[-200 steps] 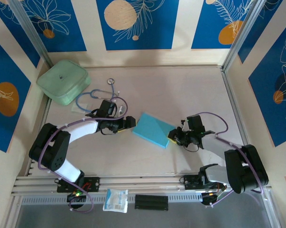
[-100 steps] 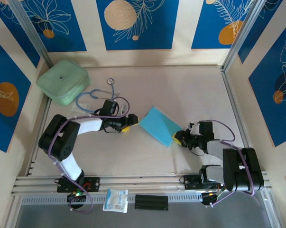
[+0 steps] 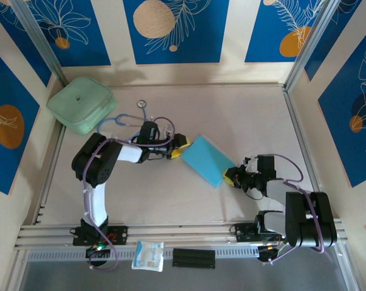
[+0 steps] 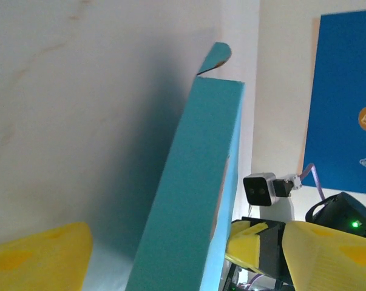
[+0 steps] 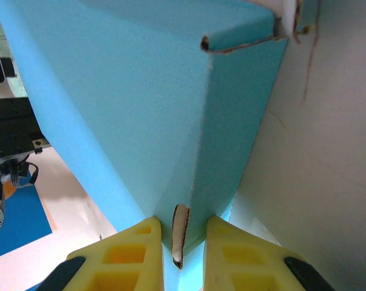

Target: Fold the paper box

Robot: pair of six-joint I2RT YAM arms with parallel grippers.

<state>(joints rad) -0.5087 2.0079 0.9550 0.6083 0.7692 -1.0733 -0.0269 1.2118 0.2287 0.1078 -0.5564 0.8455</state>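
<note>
Top external, paper box (image 3: pixel 208 160) pinched by right claw (image 3: pixel 230 177), left claw (image 3: pixel 181 145) wide beside it.

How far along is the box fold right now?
Done: the box is partly folded up into a raised blue shape. In hand: the right claw pinches its near corner; the left claw stands open around the far corner. Left: an end flap sticks out, seemingly untucked.

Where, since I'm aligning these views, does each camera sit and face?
Top external: above, behind the bases, looking down; both arms, left gripper, right gripper.
Left wrist: faces right along the paper box edge; own yellow fingers.
Right wrist: faces left; fingers pinching the box.
Shared: the box in all; left wrist sees the right gripper.
</note>
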